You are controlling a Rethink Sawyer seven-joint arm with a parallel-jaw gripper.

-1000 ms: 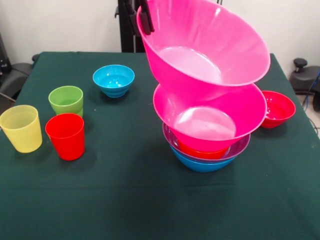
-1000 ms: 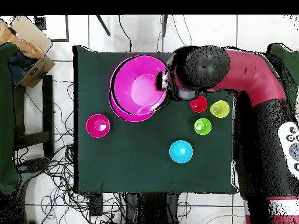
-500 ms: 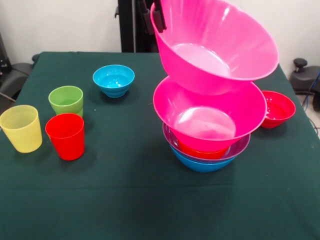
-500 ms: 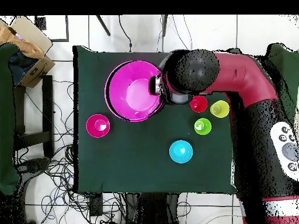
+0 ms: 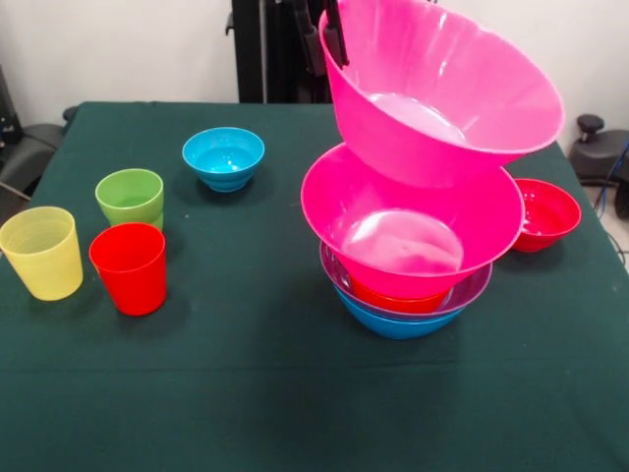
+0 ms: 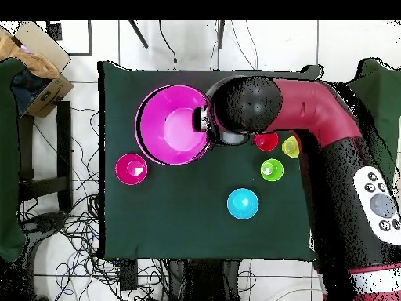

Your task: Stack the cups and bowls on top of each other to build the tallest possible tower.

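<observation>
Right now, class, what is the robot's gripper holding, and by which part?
The gripper holds the second large pink bowl by its rim, tilted above the tower.

I see the table [image 5: 246, 393] covered in a dark green cloth. From overhead, it stands on a pale tiled floor [image 6: 78, 266] strewn with loose black cables [image 6: 55, 227]. An open cardboard box [image 6: 35, 67] sits off one corner of the table. A black equipment stand foot shows at the front view's edge.
</observation>
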